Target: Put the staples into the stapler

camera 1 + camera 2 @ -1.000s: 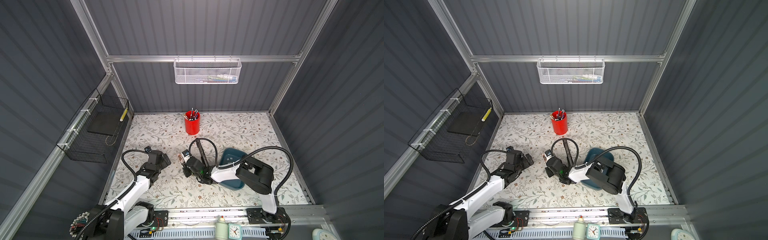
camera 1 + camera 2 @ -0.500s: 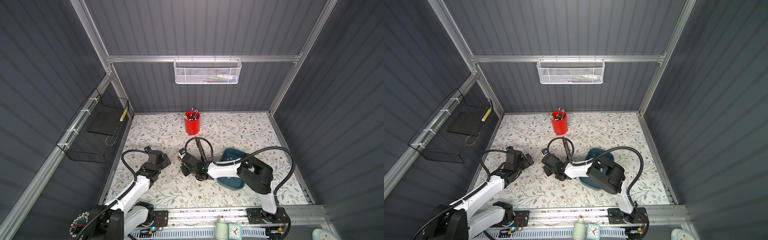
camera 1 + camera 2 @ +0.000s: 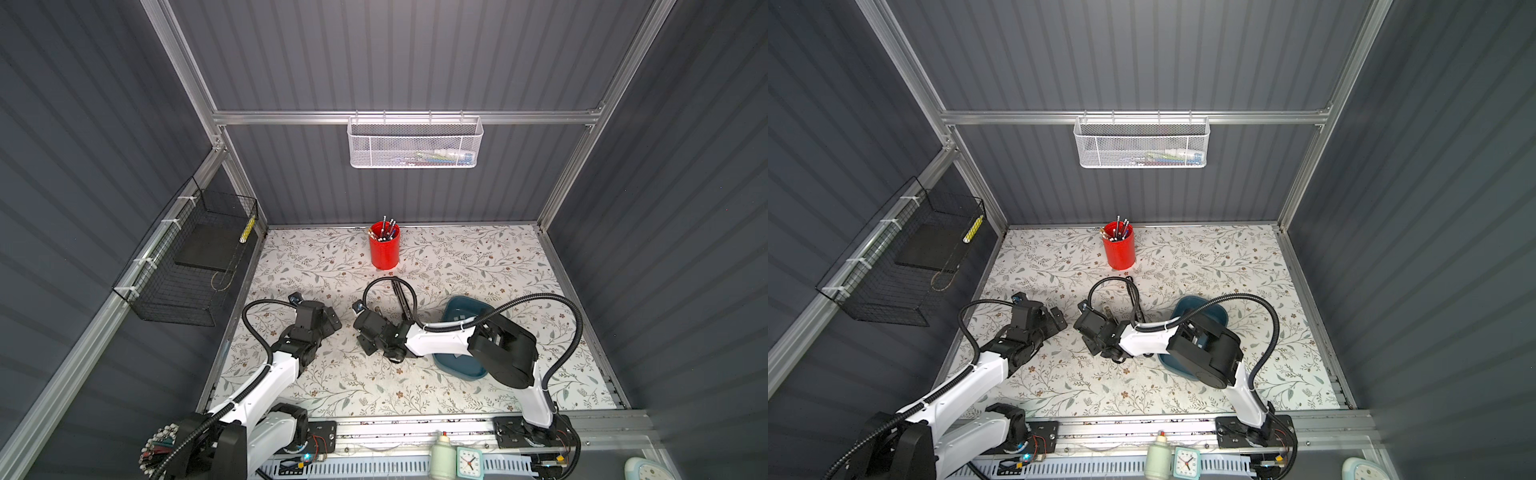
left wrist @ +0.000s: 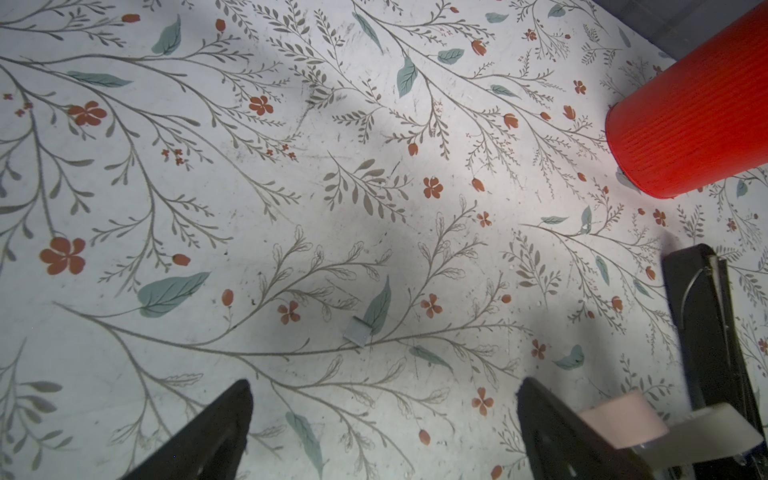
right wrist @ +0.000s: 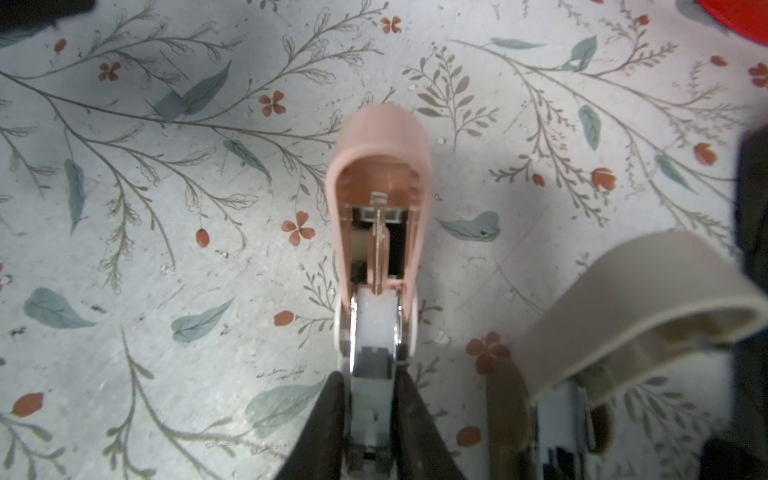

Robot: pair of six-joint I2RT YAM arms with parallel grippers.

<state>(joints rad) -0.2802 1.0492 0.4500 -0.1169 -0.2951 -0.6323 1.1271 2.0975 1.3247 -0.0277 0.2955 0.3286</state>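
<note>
A pink stapler (image 5: 378, 187) lies on the floral table with its cover swung open and its staple channel bare. My right gripper (image 5: 369, 376) is shut on the stapler's white rear body, one finger on each side. In a top view the stapler (image 3: 1106, 310) shows as a pale patch beside the right gripper (image 3: 371, 318), near the table's middle. One small grey strip of staples (image 4: 357, 331) lies flat on the table, also seen as the strip (image 5: 168, 106). My left gripper (image 4: 384, 386) hovers open just short of that strip, holding nothing; it is the left gripper (image 3: 332, 321) in a top view.
A beige stapler (image 5: 623, 307) lies right beside the pink one. A black bar-shaped object (image 3: 402, 296) lies behind them. A red pen cup (image 3: 384, 249) stands at the back. A blue tray (image 3: 457, 370) sits under the right arm.
The right gripper has shifted a little to the left with the stapler. The left arm has stayed still, open.
</note>
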